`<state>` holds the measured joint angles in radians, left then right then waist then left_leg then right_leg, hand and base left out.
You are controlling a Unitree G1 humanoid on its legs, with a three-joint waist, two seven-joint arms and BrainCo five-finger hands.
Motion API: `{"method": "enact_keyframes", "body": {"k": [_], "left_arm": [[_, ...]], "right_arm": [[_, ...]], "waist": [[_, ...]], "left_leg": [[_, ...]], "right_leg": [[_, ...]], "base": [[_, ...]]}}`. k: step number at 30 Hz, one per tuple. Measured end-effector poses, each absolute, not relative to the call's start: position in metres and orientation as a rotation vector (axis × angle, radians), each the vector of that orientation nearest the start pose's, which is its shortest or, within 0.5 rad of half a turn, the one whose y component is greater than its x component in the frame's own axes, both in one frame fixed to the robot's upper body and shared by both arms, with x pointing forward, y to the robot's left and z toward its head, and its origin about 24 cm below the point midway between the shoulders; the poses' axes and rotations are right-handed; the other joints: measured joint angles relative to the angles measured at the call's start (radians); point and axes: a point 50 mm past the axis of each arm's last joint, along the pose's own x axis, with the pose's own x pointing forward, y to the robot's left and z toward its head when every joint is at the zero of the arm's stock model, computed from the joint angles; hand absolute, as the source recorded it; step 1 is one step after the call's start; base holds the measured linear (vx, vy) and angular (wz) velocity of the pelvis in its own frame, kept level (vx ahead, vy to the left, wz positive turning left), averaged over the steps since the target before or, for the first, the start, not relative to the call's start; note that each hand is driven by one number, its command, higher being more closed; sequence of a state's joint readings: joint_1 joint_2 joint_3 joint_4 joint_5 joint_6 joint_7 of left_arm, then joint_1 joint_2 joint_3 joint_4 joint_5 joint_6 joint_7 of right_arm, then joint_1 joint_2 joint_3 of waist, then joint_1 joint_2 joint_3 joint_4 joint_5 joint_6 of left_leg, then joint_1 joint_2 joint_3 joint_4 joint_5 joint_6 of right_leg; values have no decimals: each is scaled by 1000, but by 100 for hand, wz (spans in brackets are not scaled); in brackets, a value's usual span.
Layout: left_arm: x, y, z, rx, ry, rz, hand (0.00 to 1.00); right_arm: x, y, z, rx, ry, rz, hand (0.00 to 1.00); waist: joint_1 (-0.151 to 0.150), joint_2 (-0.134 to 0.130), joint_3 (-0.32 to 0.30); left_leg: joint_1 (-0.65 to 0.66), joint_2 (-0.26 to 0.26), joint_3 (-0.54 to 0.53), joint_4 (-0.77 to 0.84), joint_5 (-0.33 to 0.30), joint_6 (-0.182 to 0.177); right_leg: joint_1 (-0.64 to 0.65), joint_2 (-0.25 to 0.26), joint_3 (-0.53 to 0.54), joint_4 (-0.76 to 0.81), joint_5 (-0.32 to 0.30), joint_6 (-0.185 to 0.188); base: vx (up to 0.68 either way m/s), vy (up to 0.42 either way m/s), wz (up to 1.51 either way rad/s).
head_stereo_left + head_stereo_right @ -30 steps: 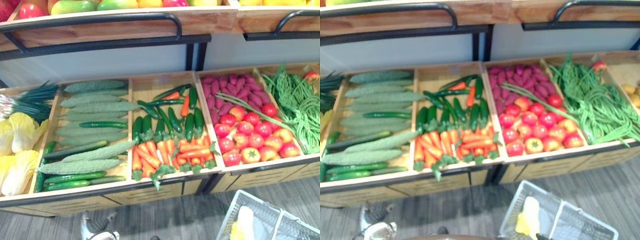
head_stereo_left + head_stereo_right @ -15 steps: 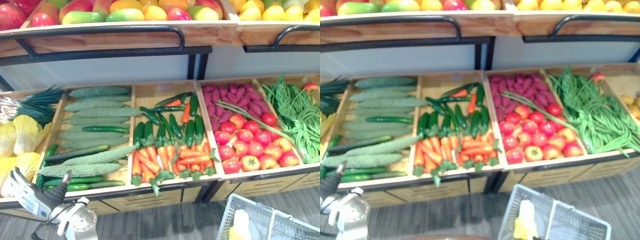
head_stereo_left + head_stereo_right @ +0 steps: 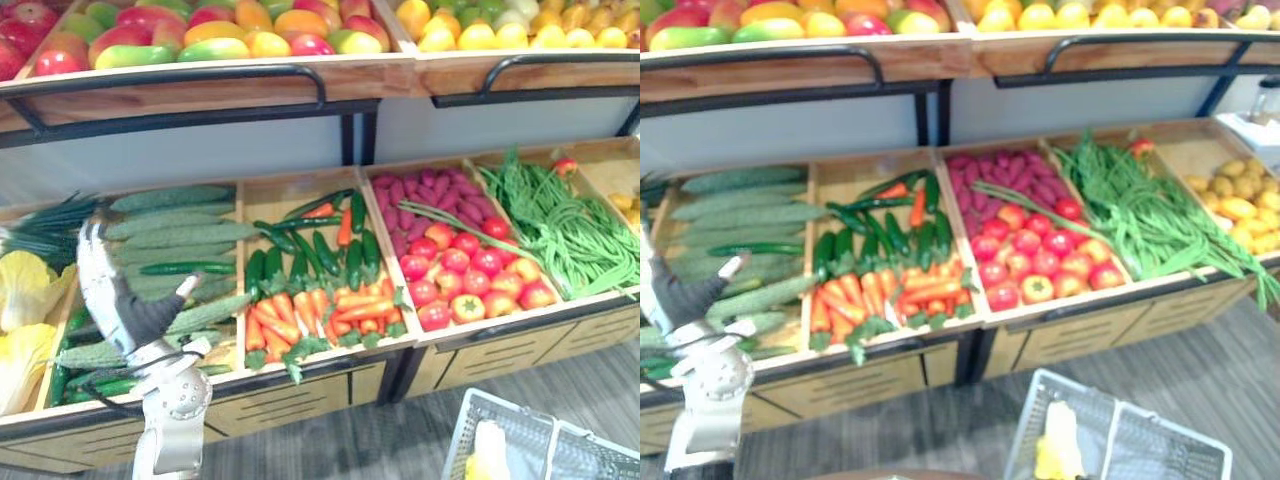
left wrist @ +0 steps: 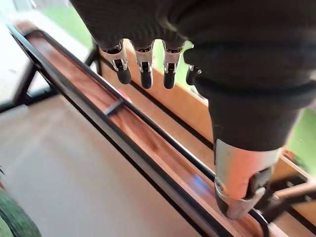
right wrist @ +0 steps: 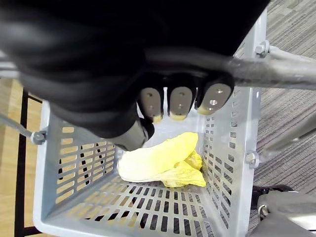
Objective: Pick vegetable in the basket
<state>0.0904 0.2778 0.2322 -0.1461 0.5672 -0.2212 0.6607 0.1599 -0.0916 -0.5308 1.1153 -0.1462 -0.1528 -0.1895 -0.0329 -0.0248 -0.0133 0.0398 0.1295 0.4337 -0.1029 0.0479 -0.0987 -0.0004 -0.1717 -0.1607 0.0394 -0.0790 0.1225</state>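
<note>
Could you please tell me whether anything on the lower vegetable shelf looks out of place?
Yes: what looks like a stray red tomato sits at the far edge of the green beans, apart from the other tomatoes. A long green stalk also lies slantwise across the purple sweet potatoes and tomatoes.

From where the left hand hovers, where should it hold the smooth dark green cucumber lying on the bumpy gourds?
Probably at its middle, from above: the smooth dark green cucumber lies flat on top of the pale bumpy gourds, its long sides free. The left hand should close across its width.
</note>
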Motion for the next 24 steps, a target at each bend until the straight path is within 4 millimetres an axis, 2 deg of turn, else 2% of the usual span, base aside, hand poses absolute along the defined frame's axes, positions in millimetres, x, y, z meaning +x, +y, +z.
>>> {"method": "enact_keyframes", "body": {"k": [6,7,8,11,16,21,24], "left_arm": [[236,242,101,915,-486,416,0],[250,234,94,990,-456,241,0],[254,231,95,1007,-459,166,0],[256,226,93,1030,-471,78,0],[262,221,78,1115,-411,-86,0],[265,224,55,1162,-276,-212,0],[264,226,47,1175,-226,-254,0]], "right_arm": [[47,-256,-155,-77,1081,-629,100],[54,-259,-152,-84,1049,-612,100],[57,-260,-150,-88,1035,-611,100],[59,-266,-148,-111,1022,-603,100],[63,-276,-142,-175,997,-574,100],[48,-283,-142,-218,1037,-572,100],[44,-284,-142,-221,1052,-575,100]], "waist": [[-39,5,2],[-56,20,12],[-73,29,18],[-100,48,30],[-106,64,43],[-108,73,49],[-124,82,57]], "left_leg": [[8,-1,34,6,-4,0],[20,0,52,7,-10,-4],[21,0,52,7,-10,-4],[38,6,62,7,-25,-16],[42,8,87,7,-34,-21],[40,14,103,7,-41,-27],[39,14,104,7,-41,-27]], "right_leg": [[-16,7,59,-28,35,9],[-31,11,105,-36,45,8],[-35,11,115,-38,49,8],[-36,19,137,-37,49,9],[-54,25,170,-35,55,9],[-70,33,185,-33,56,10],[-71,33,190,-32,56,11]], "base": [[55,4,-36],[66,-21,-69],[58,-22,-63],[15,-17,-25],[-14,-20,-23],[2,-31,-10],[15,-29,-5]]}}
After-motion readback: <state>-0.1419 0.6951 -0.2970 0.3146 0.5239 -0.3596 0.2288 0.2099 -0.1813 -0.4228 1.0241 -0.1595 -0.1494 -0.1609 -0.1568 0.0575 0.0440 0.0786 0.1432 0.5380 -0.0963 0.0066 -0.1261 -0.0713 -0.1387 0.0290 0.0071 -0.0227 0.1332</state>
